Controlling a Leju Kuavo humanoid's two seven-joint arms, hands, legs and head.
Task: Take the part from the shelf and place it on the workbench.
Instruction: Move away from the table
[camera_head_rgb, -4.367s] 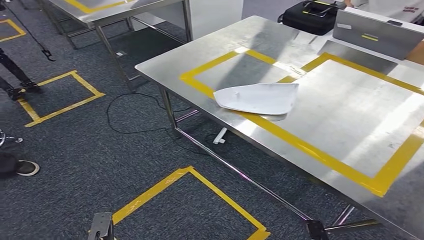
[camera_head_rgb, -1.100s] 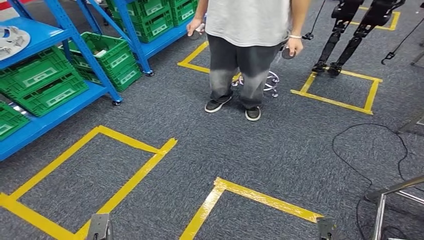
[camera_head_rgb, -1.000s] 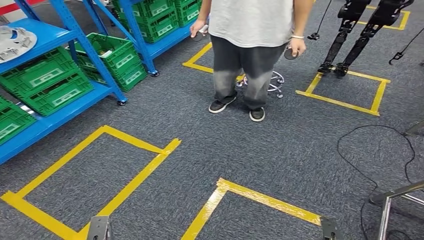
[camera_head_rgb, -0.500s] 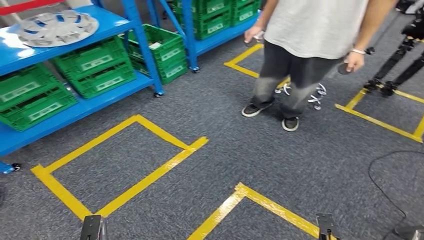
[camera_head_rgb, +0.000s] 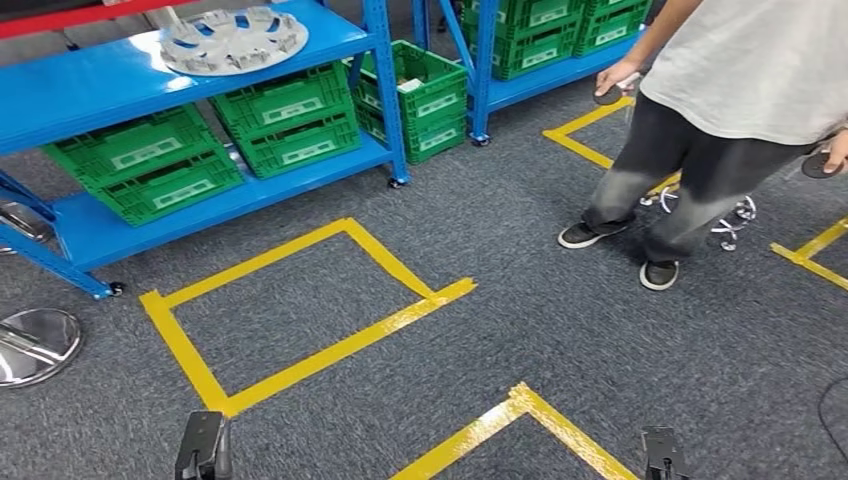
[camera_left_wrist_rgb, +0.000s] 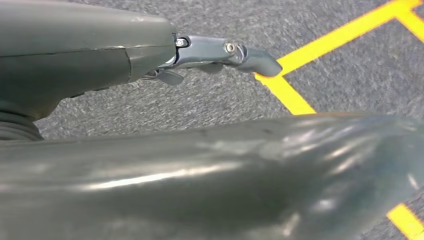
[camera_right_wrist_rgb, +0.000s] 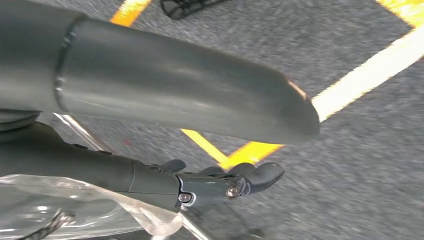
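The part, a silver spoked wheel cover (camera_head_rgb: 233, 38), lies flat on the upper board of the blue shelf (camera_head_rgb: 100, 80) at the far left of the head view. Both my arms hang down, well short of the shelf. My left hand (camera_left_wrist_rgb: 220, 52) hangs over grey carpet and yellow tape, thumb stretched out, holding nothing. Just as bare, my right hand (camera_right_wrist_rgb: 220, 182) hangs with its fingers loosely extended above the carpet.
Green crates (camera_head_rgb: 170, 165) fill the shelf's lower boards, and a second blue shelf (camera_head_rgb: 530, 50) stands behind. A person (camera_head_rgb: 720, 100) stands at the right holding dark controllers. Yellow tape squares (camera_head_rgb: 300, 290) mark the carpet. A chrome round base (camera_head_rgb: 35, 345) lies at the left.
The whole picture has swung: the camera turned away from the steel workbench toward the shelf. The shelf and wheel cover now sit nearer the middle, the person at the right edge.
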